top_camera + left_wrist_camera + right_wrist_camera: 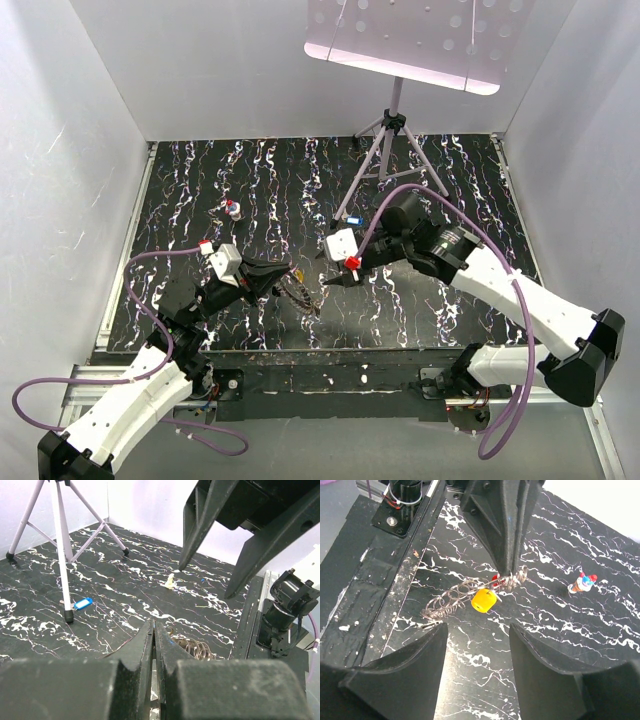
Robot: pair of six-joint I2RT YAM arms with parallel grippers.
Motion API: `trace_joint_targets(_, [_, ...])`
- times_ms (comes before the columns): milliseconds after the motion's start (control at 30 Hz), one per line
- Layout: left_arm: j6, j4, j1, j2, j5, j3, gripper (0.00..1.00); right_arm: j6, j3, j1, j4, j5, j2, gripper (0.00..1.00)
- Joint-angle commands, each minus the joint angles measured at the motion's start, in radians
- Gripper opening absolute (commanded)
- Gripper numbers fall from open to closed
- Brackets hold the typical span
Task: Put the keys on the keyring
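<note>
Black, white-veined tabletop point(450, 200), white walls. Count: 2 arms, 1 tripod stand point(392, 140), 1 coiled wire keyring point(452, 600) near centre.

Keys seen:
- 1 yellow key point(483, 600) and 1 red key point(495, 578) at the ring
- 1 blue key point(82, 603) beside a tripod foot
- 1 beige key point(171, 581) lying apart

1 small red-white-blue item point(234, 208) sits far left, unidentifiable.

Left gripper point(508, 569) is pinched closed on one end of the keyring. Right gripper point(476, 630) is spread wide, just right of the ring and not touching it.
</note>
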Motion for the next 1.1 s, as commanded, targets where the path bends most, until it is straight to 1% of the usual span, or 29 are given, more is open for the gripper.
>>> trace_joint_targets(0, [0.015,0.031,0.007,-0.006,0.02,0.031,0.0,0.083,0.01,-0.037,0.023,-0.048,-0.034,0.61])
trace_joint_targets(200, [0.015,0.04,0.007,-0.001,0.037,0.029,0.0,0.16,0.0,-0.089,0.043,-0.08,-0.048,0.63])
trace_joint_targets(433, [0.004,0.061,0.005,0.005,0.056,0.026,0.0,0.196,-0.006,-0.125,0.034,-0.123,-0.062,0.64])
trace_joint_targets(1067, [-0.046,0.167,-0.014,0.065,0.096,-0.003,0.0,0.295,-0.007,-0.181,0.066,-0.178,-0.039,0.66])
